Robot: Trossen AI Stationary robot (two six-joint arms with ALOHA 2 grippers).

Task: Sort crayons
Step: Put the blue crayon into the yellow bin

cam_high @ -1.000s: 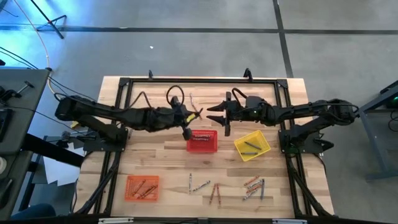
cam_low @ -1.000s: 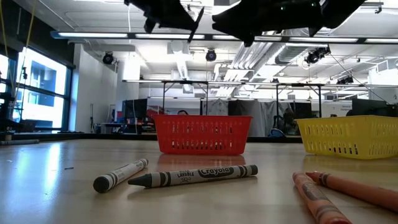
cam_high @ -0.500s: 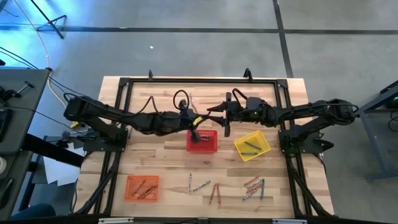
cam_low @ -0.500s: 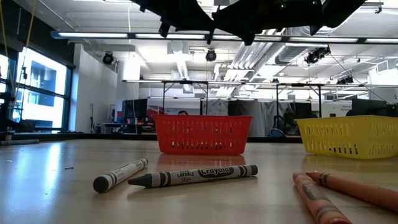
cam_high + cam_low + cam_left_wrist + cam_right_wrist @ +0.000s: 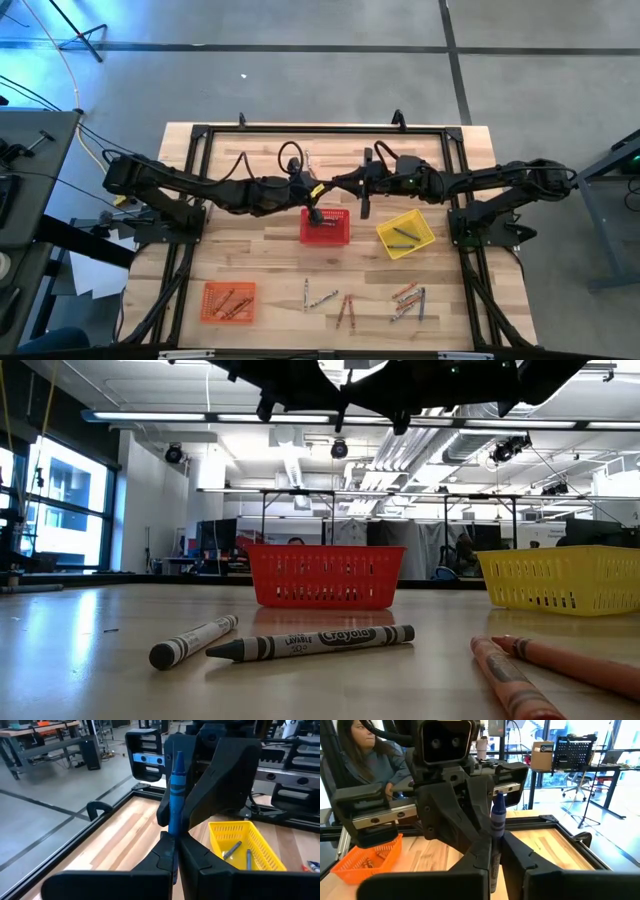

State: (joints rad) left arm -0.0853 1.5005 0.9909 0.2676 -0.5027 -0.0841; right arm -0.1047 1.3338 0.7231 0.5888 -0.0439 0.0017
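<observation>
Orange basket at 7 o'clock on tabletop, several crayons inside. Left hand raised above tabletop near centre, just beyond red basket, clamped on blue crayon held upright. Right hand directly opposite, tip to tip with left hand, fingers pressed against same blue crayon from the other side. Red basket just short of centre, contents hard to make out. Yellow basket toward 3 o'clock, two grey crayons inside. Loose crayons scattered along 5 to 6 o'clock edge: grey and white ones nearest centre, red and orange ones further right. Person seated beyond tabletop, seen in right wrist view.
</observation>
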